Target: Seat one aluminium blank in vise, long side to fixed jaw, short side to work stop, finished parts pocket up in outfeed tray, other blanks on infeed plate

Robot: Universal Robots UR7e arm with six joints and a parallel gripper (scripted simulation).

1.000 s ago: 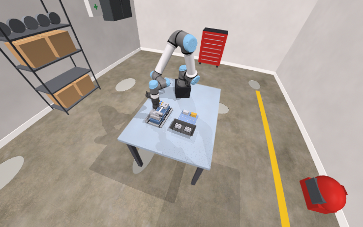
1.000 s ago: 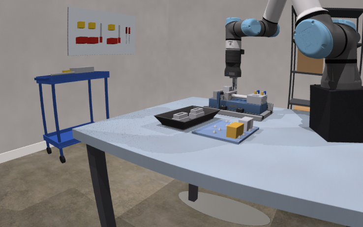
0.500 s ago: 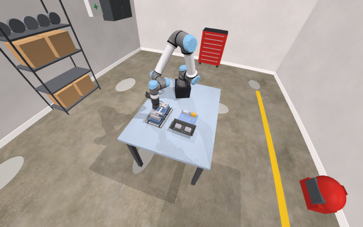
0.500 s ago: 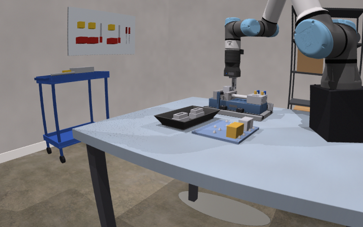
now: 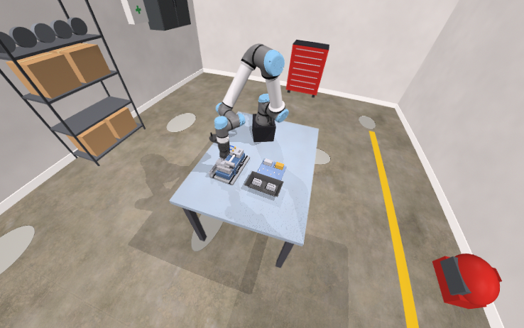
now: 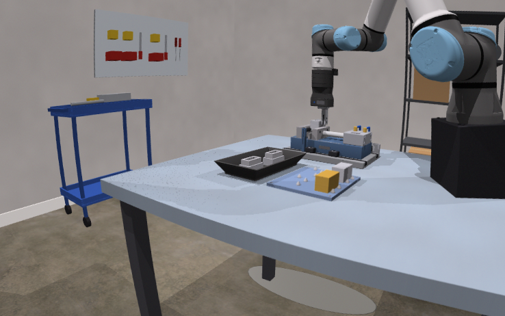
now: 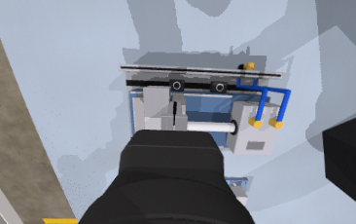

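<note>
Vise (image 6: 331,146) directly beneath shut hand (image 6: 324,115)

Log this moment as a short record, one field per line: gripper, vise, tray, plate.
gripper: gripper shut, holding nothing, fingers pointing down just above the vise opening
vise: vise on the table; whether a block sits in its gap cannot be told
tray: black tray holds two grey pocketed parts, pockets up
plate: blue plate carries one yellow block and one grey block
</note>
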